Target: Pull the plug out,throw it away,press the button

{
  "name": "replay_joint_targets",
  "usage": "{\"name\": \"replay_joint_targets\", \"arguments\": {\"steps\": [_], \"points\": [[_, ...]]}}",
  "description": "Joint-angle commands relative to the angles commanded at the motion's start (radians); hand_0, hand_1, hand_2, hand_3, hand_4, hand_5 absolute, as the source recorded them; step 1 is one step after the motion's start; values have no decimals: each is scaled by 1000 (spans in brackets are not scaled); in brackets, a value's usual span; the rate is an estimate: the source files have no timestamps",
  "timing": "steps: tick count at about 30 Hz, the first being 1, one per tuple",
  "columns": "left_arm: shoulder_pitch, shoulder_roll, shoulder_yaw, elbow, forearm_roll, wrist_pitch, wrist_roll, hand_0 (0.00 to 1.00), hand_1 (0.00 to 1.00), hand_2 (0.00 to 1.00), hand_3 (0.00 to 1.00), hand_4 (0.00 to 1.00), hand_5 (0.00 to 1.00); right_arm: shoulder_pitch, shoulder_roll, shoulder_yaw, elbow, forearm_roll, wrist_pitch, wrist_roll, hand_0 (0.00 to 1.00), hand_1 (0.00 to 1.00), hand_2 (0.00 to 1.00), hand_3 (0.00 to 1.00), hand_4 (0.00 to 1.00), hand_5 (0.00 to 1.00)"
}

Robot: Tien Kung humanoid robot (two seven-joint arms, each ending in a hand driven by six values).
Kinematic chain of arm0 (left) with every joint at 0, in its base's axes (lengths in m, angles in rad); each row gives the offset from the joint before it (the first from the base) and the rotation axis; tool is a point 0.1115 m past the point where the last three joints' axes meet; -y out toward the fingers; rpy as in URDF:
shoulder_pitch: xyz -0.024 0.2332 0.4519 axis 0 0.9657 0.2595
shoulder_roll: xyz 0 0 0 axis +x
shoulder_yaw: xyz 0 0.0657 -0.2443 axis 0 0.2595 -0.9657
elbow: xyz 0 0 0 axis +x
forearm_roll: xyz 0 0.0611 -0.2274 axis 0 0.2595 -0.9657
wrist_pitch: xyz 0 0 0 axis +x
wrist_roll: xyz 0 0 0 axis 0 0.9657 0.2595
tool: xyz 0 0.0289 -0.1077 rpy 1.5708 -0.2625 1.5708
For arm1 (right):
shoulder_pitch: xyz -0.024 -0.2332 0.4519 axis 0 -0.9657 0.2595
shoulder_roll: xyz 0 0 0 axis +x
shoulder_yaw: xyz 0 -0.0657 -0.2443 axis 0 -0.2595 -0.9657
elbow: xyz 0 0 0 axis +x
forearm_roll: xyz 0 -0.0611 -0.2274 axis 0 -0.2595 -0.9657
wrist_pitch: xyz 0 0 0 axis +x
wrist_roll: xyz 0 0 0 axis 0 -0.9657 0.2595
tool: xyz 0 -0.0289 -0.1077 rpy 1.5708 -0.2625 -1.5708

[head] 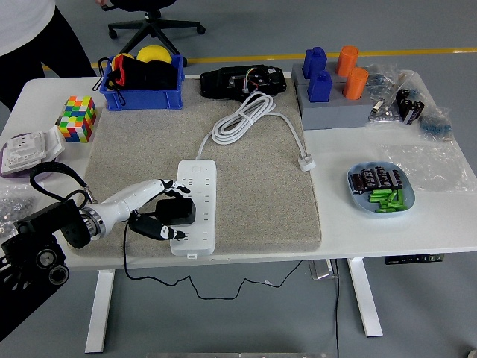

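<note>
One white power strip (195, 206) lies lengthwise on the grey felt mat (253, 186) that covers the middle of the white worktop (373, 224). One black plug adapter (176, 211) sits in the strip's lower half, its thin black cord (125, 246) running off the near edge of the worktop. The strip's own white cable (246, 115) is coiled at the far side of the mat and ends in one loose white plug (306, 161).

Elsewhere there is one multicoloured puzzle cube (77, 118), one blue bin (141, 80) of dark and yellow items, and one grey block (335, 104) holding two blue and two orange pieces. One pale blue dish (381, 186) carries black and green batteries.

Only the left arm shows, entering from the lower left and reaching low across the mat. The left robot hand (165, 210) is at the adapter, fingers (177, 186) arched over its top and thumb below its near side, clasping the adapter, which is still seated in the strip.

A person stands at the far left corner, only white and dark clothing visible.
</note>
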Motion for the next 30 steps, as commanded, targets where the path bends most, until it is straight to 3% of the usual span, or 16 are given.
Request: {"name": "replay_joint_targets", "arguments": {"steps": [1,2,7,8,13,14,19,20,25,26,30], "points": [[-1,-2,2,2,16,7,-4,851,807,775,844,986,64,0,0,0,0,0,0,0,729,680,662,634,743,596],[-1,-4,3,3,24,11,-7,842,771,725,806,965,2,-1,-1,0,0,0,0,0,728,680,662,634,743,596],[-6,-13,12,11,62,43,-22,842,771,725,806,965,2,-4,-1,-3,-2,0,0,0,728,680,662,634,743,596],[-7,-13,15,12,61,51,-27,811,683,635,743,918,2,-4,-1,-2,-2,0,0,0,729,680,662,634,743,596],[-7,-19,22,16,55,79,-44,811,683,635,743,918,2,-3,1,0,0,-1,0,0,729,680,662,634,743,596],[-7,-20,23,16,55,80,-44,685,503,478,598,848,2,-3,1,0,0,-1,0,0,729,680,661,634,743,596],[-12,-25,30,24,50,87,-48,685,503,478,598,848,2,-5,3,0,-1,-1,0,0,729,680,661,634,743,596],[-13,-25,31,25,48,91,-50,615,433,450,578,770,2,-5,3,0,-1,-1,0,0,729,679,661,634,743,596],[-16,-32,36,33,51,108,-58,615,433,450,578,770,2,-5,5,1,-1,-2,0,0,729,679,661,634,743,596],[-17,-34,38,36,53,113,-60,537,355,403,568,679,2,-5,6,1,-1,-1,0,0,729,680,661,634,743,596],[-17,-37,37,36,46,131,-73,537,355,403,568,679,2,-7,6,2,-1,-2,0,0,729,680,661,634,743,596]]}}
